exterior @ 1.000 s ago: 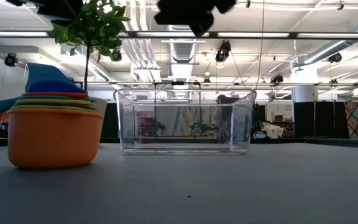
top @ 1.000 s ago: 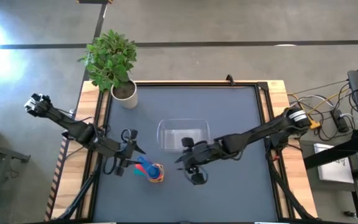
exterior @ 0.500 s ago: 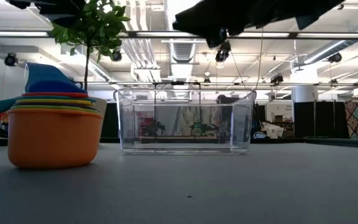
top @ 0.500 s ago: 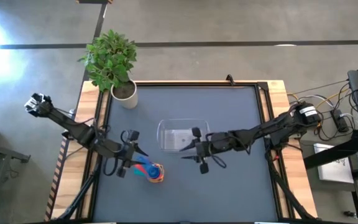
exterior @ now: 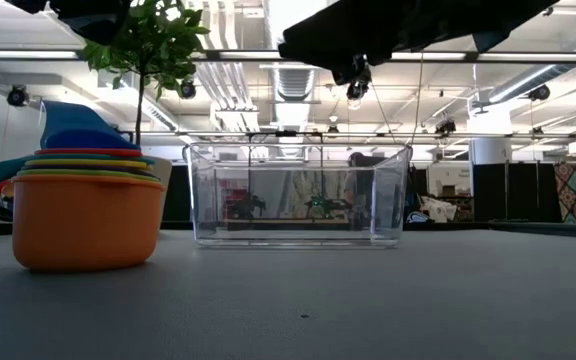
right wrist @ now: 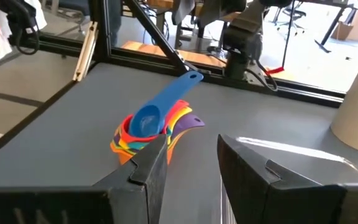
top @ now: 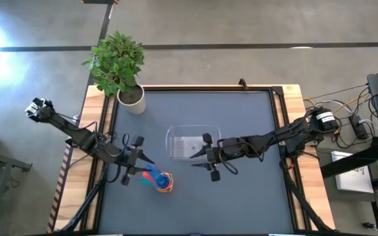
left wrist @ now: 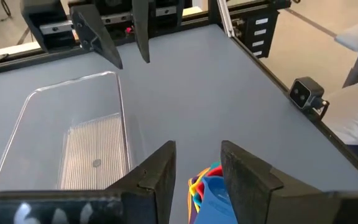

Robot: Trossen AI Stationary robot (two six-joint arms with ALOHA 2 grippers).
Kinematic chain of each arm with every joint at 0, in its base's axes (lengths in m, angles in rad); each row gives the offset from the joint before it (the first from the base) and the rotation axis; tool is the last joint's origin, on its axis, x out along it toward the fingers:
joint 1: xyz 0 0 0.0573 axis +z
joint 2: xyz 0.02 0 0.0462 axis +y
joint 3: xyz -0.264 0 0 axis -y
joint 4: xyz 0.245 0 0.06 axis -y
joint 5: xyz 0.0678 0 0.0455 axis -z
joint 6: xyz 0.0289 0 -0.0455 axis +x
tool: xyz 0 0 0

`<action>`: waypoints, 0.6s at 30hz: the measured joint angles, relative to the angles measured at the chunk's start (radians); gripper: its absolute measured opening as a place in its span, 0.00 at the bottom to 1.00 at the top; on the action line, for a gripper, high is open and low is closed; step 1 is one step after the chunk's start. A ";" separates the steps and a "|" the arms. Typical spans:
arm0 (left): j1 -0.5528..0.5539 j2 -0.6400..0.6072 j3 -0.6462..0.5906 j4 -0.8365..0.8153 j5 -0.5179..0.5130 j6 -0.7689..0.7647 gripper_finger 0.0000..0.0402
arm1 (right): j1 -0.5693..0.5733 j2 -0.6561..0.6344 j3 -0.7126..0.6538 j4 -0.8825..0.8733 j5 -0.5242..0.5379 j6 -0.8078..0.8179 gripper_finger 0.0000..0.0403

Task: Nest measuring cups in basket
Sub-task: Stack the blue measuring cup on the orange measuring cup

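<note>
The measuring cups (top: 163,181) stand nested in one stack with the orange cup outermost, on the table near and left of the basket (top: 176,134). The blue cup (right wrist: 145,121) sits tilted on top, and its handle (right wrist: 179,87) rises toward my left gripper (top: 142,161). That gripper is partly open; its fingers hover above and just left of the stack (left wrist: 207,183) without touching it. The clear basket (exterior: 298,195) rests flat on its base at mid-table. My right gripper (top: 195,159) is partly open. It hangs level above the table by the basket's near edge and points left at the stack.
A leafy plant in a white pot (top: 132,98) stands at the table's far left corner. A small camera (left wrist: 306,93) sits at the table's near edge. Dark frame rails (top: 277,98) run along the table's sides. Bare grey tabletop (top: 254,196) lies to the near right.
My right gripper has moved from the near side of the table toward the basket's near edge. It has also turned slightly upward to lie level, pointing left. The stack of cups and the basket have stayed in place.
</note>
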 joint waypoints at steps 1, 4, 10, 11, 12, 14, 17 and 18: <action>0.000 0.002 0.002 -0.002 0.001 0.001 0.27 | 0.000 0.000 0.000 0.000 0.000 -0.006 0.32; 0.000 0.010 0.010 -0.009 0.002 0.011 0.27 | 0.000 0.000 0.000 0.002 0.000 -0.014 0.33; 0.000 0.034 0.020 -0.029 0.002 0.030 0.32 | 0.000 0.000 0.000 0.008 0.001 -0.007 0.33; 0.000 0.038 0.023 -0.037 0.002 0.024 0.34 | 0.000 0.000 0.000 0.006 0.000 -0.007 0.33; 0.000 0.043 0.028 -0.044 0.002 0.018 0.36 | 0.000 0.000 0.000 0.004 0.001 -0.007 0.33; 0.000 0.056 0.038 -0.054 0.003 0.004 0.40 | 0.000 0.000 0.000 0.004 0.000 -0.007 0.33; 0.000 0.088 0.072 -0.091 0.003 0.003 0.48 | 0.000 0.000 0.000 -0.002 0.000 -0.007 0.33; 0.000 0.103 0.087 -0.117 0.002 -0.001 0.50 | 0.000 0.000 0.000 -0.005 0.000 -0.007 0.33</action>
